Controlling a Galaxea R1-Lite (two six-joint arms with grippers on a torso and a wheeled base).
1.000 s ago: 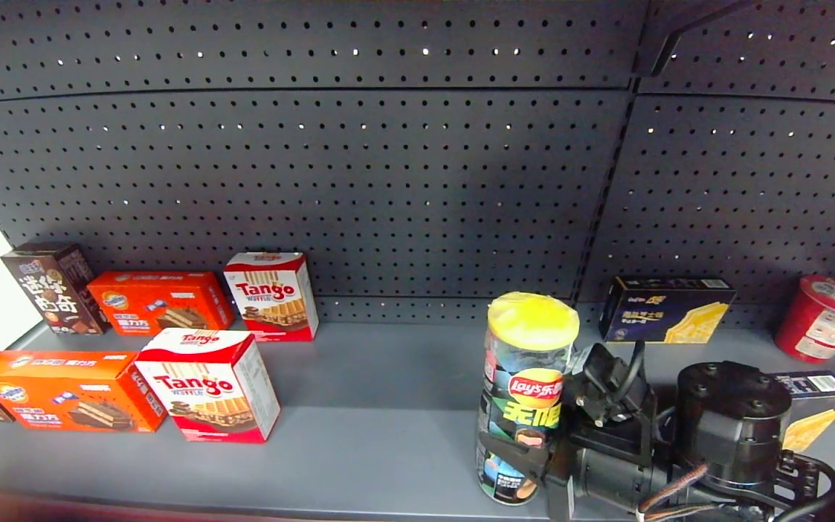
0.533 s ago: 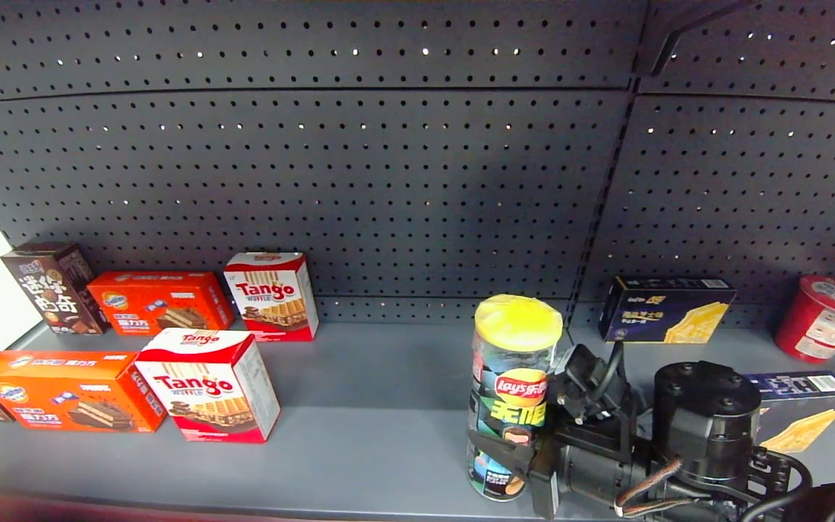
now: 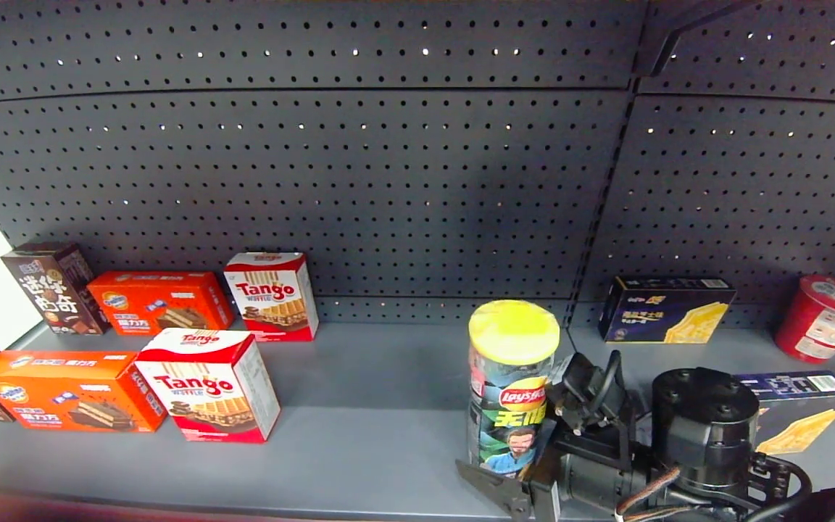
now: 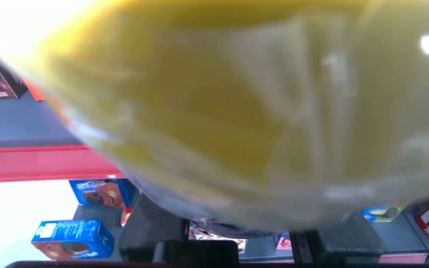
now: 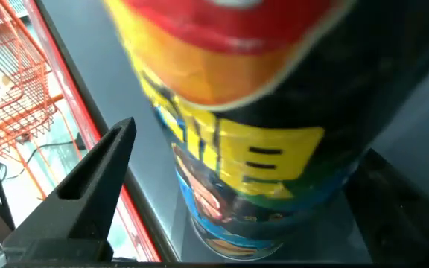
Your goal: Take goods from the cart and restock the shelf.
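A tall chip can [image 3: 512,391] with a yellow lid stands upright on the grey shelf [image 3: 374,406], right of centre. My right gripper [image 3: 515,457] is open around the can's lower half. In the right wrist view the can [image 5: 252,149] rises between the fingers, and one finger [image 5: 88,186] stands clear of its side. Another yellow-lidded can [image 4: 222,104] hangs close before the left wrist camera, and my left gripper [image 4: 237,238] is shut on it, its dark fingers just below the lid.
Wafer boxes [image 3: 207,384] and orange boxes [image 3: 69,388] line the shelf's left part. At the right are a dark box [image 3: 664,308], a flat box [image 3: 802,406] and a red cup [image 3: 823,315]. Bare shelf lies between. A red wire cart [image 5: 21,97] stands below.
The right gripper carried the can slightly left and down onto the shelf, then spread its fingers off it. The can also turned, showing another side of its label.
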